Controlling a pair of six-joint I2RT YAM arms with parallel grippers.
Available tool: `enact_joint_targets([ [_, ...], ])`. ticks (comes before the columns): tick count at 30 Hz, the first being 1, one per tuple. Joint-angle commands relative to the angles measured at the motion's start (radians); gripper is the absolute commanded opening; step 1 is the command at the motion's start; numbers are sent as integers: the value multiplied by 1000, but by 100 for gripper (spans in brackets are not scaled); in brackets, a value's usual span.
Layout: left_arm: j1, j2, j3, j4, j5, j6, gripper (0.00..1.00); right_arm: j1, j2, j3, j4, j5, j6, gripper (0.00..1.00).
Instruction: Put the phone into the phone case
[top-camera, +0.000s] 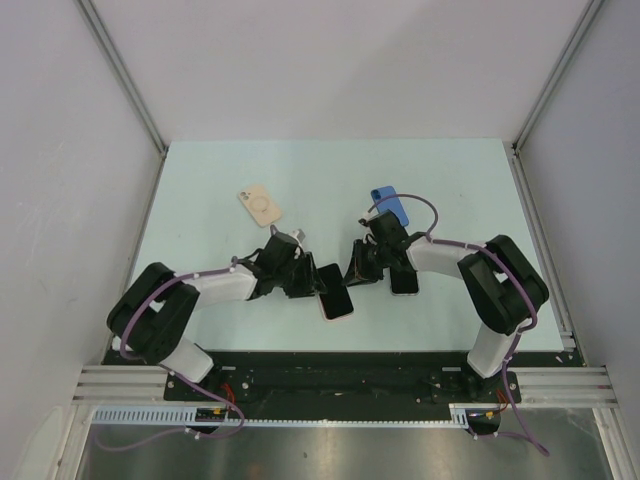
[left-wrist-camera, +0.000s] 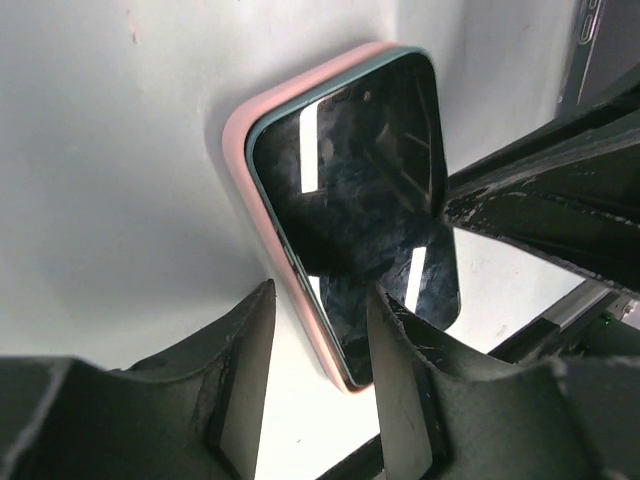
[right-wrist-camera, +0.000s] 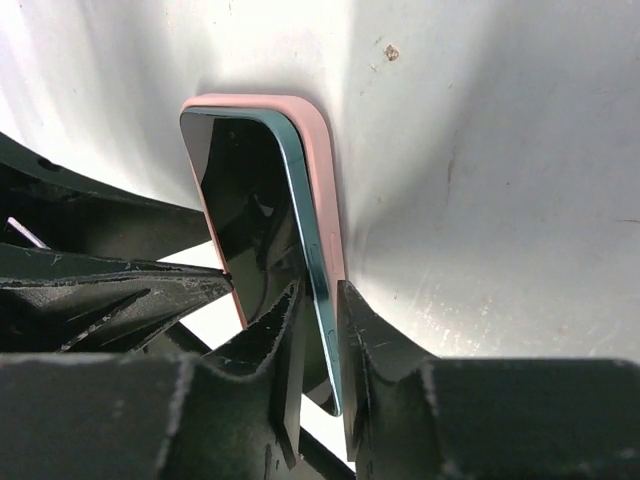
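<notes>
Low-centre in the top view, the phone lies on the bench tilted half into the pink phone case, right tool clenched on its raised edge, left tool astride the opposite edge, grip unclear; uneven pressing could pop seated corners out.

A pale mint table fills mid-frame, white walls around it, aluminium posts at upper corners, light even.

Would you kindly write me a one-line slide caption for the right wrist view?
Right hand pinching the teal-edged phone, which sits only partly seated in its pink case.
</notes>
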Motion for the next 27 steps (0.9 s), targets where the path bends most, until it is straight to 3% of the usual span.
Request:
enact_joint_targets([
  [1,6,48,41,47,26,22,46,11,-7,12,2,24,-26,17],
  [7,6,90,21,91,61,8,42,44,20,1,51,-10,2,0],
  [15,6,72,-30,125,72,-1,38,42,40,-68,247,-125,134,0],
  [18,4,68,-37,125,73,1,39,42,45,-78,249,-117,148,1],
  [21,6,70,-39,111,50,17,40,42,28,-80,224,-102,135,6],
  [27,23,62,-22,42,1,76,35,10,-79,-80,152,-85,65,34],
])
